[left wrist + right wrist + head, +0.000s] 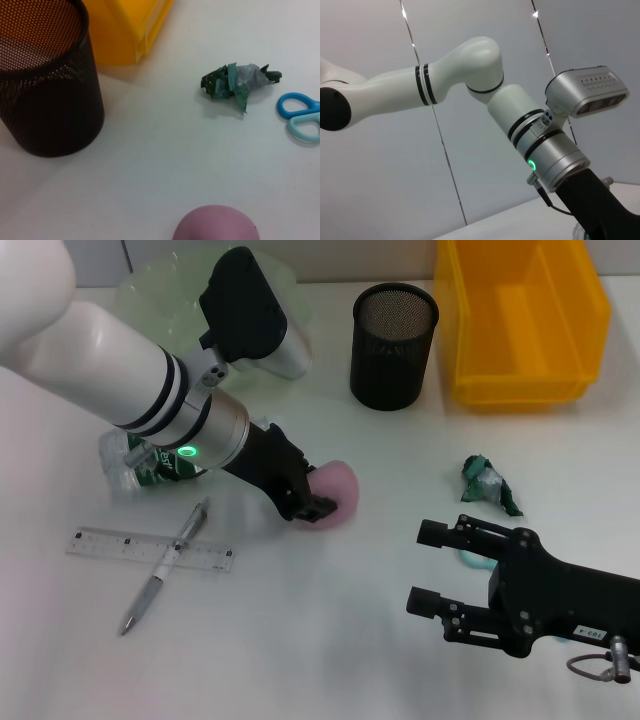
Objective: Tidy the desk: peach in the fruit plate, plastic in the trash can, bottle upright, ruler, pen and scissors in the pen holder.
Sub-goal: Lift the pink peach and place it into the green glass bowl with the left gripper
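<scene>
Nearest the robot, the right gripper [430, 568] hovers low over the white desk [330, 640] at the right, its two black fingers spread wide with nothing between them. Just behind those fingers a bit of the blue-handled scissors [299, 116] peeks out, lying flat. Over on the left, the clear ruler [150, 549] lies flat with the silver pen [165, 566] crossed over it, the two touching.

Moving up to mid-desk, the left gripper [308, 502] is down at the pink peach [336, 492], its black fingers right against the fruit; whether they are clamped on it cannot be told from here. Behind the left wrist, a clear plastic bottle with a green label [140, 462] lies on its side. To the right, the crumpled green plastic wrapper [488, 483] sits alone, near the scissors.

Farthest back, the black mesh pen holder [393, 344] stands upright, the yellow bin [520, 315] just beside it on the right, and the pale green fruit plate [150, 285] sits behind the left arm.
</scene>
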Tool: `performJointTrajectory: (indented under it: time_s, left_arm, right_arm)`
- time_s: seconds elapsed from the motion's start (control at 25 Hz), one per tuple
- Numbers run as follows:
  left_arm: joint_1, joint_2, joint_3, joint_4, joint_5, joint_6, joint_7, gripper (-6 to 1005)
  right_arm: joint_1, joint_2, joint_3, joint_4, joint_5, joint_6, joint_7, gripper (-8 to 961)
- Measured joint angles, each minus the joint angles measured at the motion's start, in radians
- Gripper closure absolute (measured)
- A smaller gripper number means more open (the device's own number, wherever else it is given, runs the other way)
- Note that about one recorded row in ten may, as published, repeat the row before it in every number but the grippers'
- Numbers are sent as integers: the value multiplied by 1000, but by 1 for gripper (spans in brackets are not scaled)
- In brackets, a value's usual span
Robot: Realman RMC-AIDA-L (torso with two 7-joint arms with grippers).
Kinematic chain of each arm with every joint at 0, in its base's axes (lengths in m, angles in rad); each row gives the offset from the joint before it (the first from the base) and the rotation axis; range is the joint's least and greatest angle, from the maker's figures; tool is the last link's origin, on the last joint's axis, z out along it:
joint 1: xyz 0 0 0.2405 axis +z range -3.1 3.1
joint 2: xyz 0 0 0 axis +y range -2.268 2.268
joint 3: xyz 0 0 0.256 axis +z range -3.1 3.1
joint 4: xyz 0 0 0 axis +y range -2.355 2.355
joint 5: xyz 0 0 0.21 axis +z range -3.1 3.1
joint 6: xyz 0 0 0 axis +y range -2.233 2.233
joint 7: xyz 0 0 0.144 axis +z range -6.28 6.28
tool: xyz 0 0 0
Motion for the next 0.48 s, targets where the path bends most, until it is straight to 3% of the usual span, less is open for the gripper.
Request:
performJointTrajectory:
  time_s: [0.16, 0.48]
  left_arm:
    - [3, 2, 0, 13, 0, 6, -1, 630]
    - [24, 5, -20, 60, -4, 23, -7, 743]
  right_arm:
    - [2, 0, 1, 0, 0, 6, 0, 202]
    - [4, 0, 2, 0, 0, 11, 0, 201]
